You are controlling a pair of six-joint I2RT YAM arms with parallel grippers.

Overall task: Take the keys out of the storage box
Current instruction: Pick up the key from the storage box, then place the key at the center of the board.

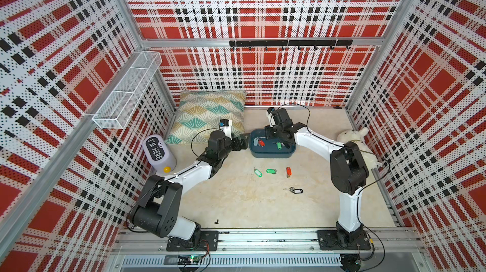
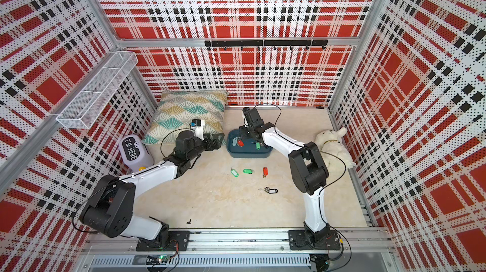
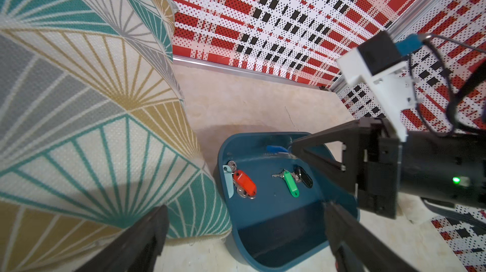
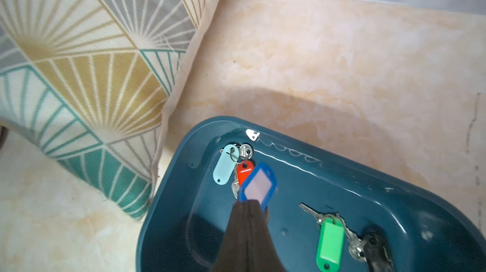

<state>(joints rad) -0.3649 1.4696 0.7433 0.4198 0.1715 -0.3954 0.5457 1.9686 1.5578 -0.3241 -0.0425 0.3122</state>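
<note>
While the left end effector (image 3: 244, 212) gapes, the right end effector (image 4: 248, 204) pinches a key tag (image 4: 259, 183) — oblong blue plastic.

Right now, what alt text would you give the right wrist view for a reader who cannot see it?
The shut right tool pinches a blue-tagged key over the dark teal storage box. Inside lie pale-tagged, red-tagged, green-tagged and black-tagged keys; a patterned cushion sits beside the box.

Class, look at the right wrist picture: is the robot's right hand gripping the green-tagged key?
No, the right hand is shut on the blue-tagged key, while the green-tagged key lies loose in the storage box.
</note>
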